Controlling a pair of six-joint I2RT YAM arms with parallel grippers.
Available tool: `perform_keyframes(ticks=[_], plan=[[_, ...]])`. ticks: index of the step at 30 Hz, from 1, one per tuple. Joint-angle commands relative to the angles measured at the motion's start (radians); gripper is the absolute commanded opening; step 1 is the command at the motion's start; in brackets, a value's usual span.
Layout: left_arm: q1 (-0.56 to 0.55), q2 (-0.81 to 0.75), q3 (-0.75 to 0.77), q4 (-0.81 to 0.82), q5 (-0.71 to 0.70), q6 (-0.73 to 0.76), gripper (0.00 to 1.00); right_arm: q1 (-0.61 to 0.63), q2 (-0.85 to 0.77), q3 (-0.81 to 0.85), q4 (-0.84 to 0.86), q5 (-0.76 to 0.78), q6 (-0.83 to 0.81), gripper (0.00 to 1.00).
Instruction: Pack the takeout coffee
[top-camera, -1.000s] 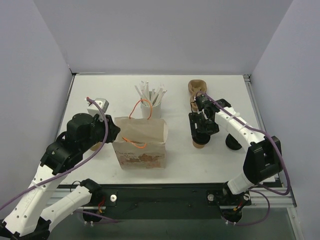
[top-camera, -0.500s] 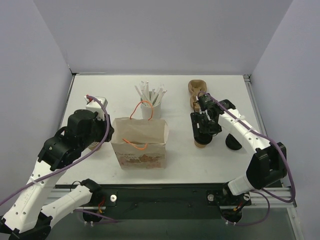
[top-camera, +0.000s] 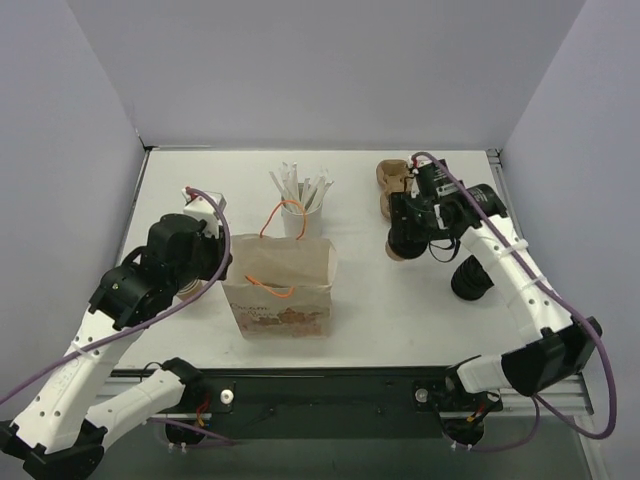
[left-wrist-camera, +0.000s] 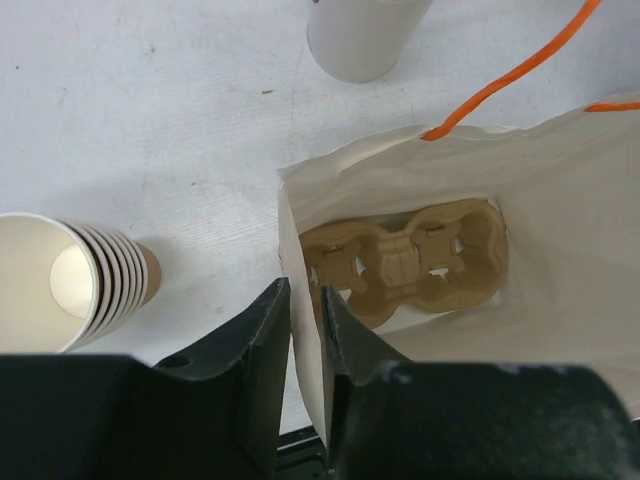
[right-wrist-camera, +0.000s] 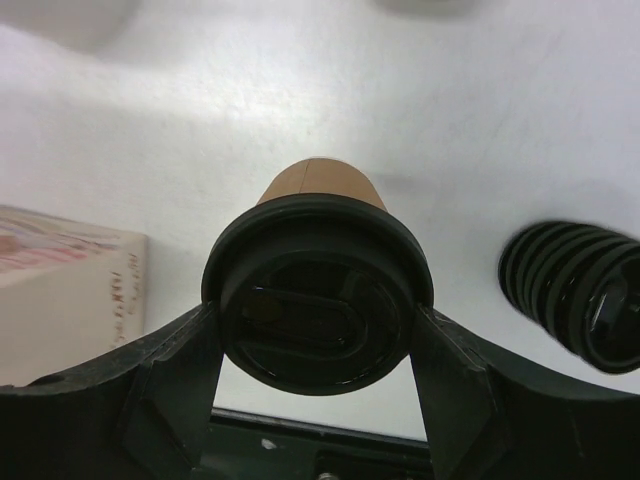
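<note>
- White table (top-camera: 360, 320): everything sits on it.
- Paper bag (top-camera: 285, 290): stands open near the middle. The print on its front is too small to read.
- Left gripper (left-wrist-camera: 303, 300): closing on the bag's 9 o'clock wall.
- Right gripper (right-wrist-camera: 315, 325): squeezing the black lid of the takeout coffee (right-wrist-camera: 315, 300), at 3 o'clock from the bag.
- Cup tray (left-wrist-camera: 405, 260): lies inside the bag.
- Lid stack (top-camera: 472, 278): at 4 o'clock from the coffee.

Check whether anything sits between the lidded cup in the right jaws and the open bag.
Nothing visible. Bare table lies between the takeout coffee, held by the right gripper, and the paper bag. The left gripper is closing on the bag's rim, mouth open; only a pulp carrier sits inside.
</note>
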Motion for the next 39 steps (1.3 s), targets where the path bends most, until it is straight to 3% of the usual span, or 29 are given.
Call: perform_keyframes(ticks=[1, 2, 4, 9, 15, 18, 24, 29, 35, 39], plan=[[0.002, 0.015, -0.011, 0.12, 0.053, 0.012, 0.2, 0.027, -0.089, 0.196, -0.05, -0.053, -0.03, 0.58], [0.004, 0.01, -0.02, 0.154, 0.064, 0.014, 0.06, 0.048, -0.097, 0.269, -0.051, -0.058, -0.038, 0.58], [0.004, 0.006, -0.04, 0.205, 0.101, 0.012, 0.0, 0.085, -0.103, 0.339, -0.05, -0.067, -0.059, 0.58], [0.004, -0.01, -0.087, 0.418, 0.15, -0.006, 0.0, 0.247, -0.112, 0.532, 0.01, -0.162, -0.141, 0.58], [0.004, -0.04, -0.169, 0.594, 0.171, 0.012, 0.0, 0.43, -0.152, 0.494, 0.137, -0.293, -0.224, 0.57], [0.004, -0.062, -0.218, 0.66, 0.176, -0.002, 0.0, 0.505, -0.153, 0.5, 0.143, -0.213, -0.254, 0.57], [0.004, -0.076, -0.241, 0.645, 0.178, -0.037, 0.0, 0.672, -0.121, 0.562, 0.157, -0.077, -0.282, 0.56], [0.004, -0.082, -0.238, 0.593, 0.167, -0.057, 0.0, 0.832, -0.077, 0.594, 0.192, 0.152, -0.32, 0.56], [0.002, -0.113, -0.262, 0.568, 0.144, -0.1, 0.0, 0.932, -0.017, 0.669, 0.226, 0.264, -0.35, 0.56], [0.004, -0.137, -0.282, 0.596, 0.147, -0.124, 0.0, 0.966, -0.011, 0.583, 0.171, 0.33, -0.327, 0.56]])
